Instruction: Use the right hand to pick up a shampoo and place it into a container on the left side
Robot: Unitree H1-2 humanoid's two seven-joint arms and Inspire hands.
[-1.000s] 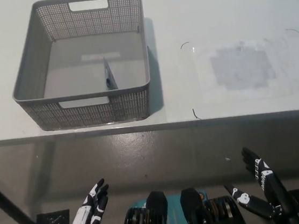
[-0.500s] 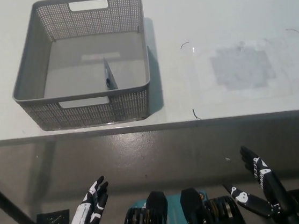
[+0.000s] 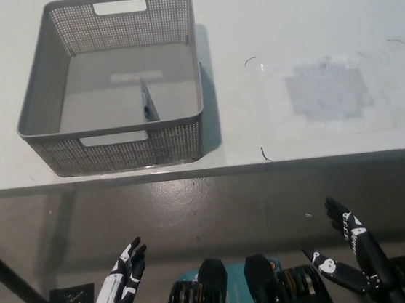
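A grey perforated basket [image 3: 56,88] stands on the left part of the white table [image 3: 303,8]; inside it only a small dark-edged flat piece [image 3: 147,103] leans near the front wall. No shampoo bottle shows anywhere in the head view. My black right hand [image 3: 353,255] hangs below the table's front edge at the lower right, open with fingers spread, holding nothing. My white left hand [image 3: 120,292] rests low at the lower left, also open and empty.
A grey smudged square patch [image 3: 327,90] inside a faint clear rectangle lies on the table's right half. The table's front edge [image 3: 205,170] runs across the middle of the picture, with the floor below it.
Both hands have stayed at nearly the same height in the picture. Nothing on the table has moved.
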